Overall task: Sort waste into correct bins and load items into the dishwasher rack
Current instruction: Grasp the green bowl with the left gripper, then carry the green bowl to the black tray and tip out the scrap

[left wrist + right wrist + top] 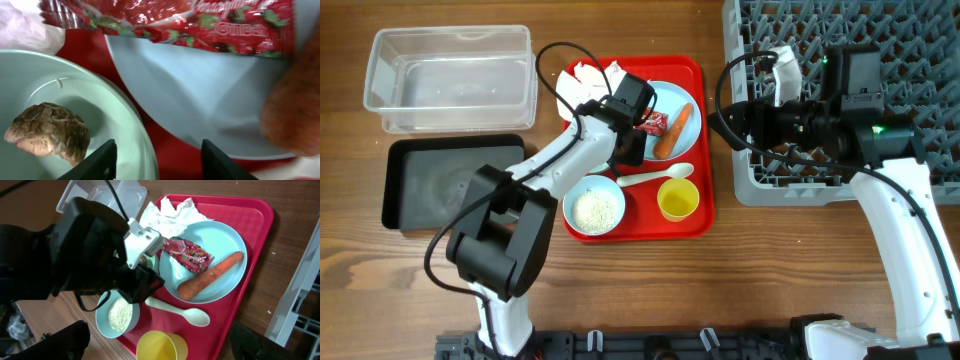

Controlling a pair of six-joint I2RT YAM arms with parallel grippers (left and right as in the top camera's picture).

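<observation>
A: Left hand [159, 150]?
B: Fingers set a middling gap apart, a bowl's rim between them. It is low over the red tray [706, 150]. One finger hangs inside the rim of that pale blue bowl [110, 110], the other over the edge of the pale blue plate [200, 95].
A: In that bowl?
B: One brown lump [47, 132], left of the fingertips and just beyond them. Not touched.
A: On the plate?
B: One red wrapper [200, 20] straight ahead of the hand, and one carrot [290, 115] out to its right. One white tissue [22, 30] sits ahead-left, off the plate.
A: Rest of the tray, counted.
B: A second bowl [570, 195] holding loose rice [594, 212], one yellow cup [678, 200] and one white spoon [655, 177]. All three are behind the left hand's fingers.
A: Bins?
B: Two: a clear tub [450, 80] and a black tray [450, 185]. Both are on the wooden surface [770, 270], well off to that hand's left.
A: Right hand [159, 327]?
B: Fingers spread wide, empty. It sits at the tray-side edge of the one grey dishwasher rack [920, 50], with the red tray ahead of it.
</observation>
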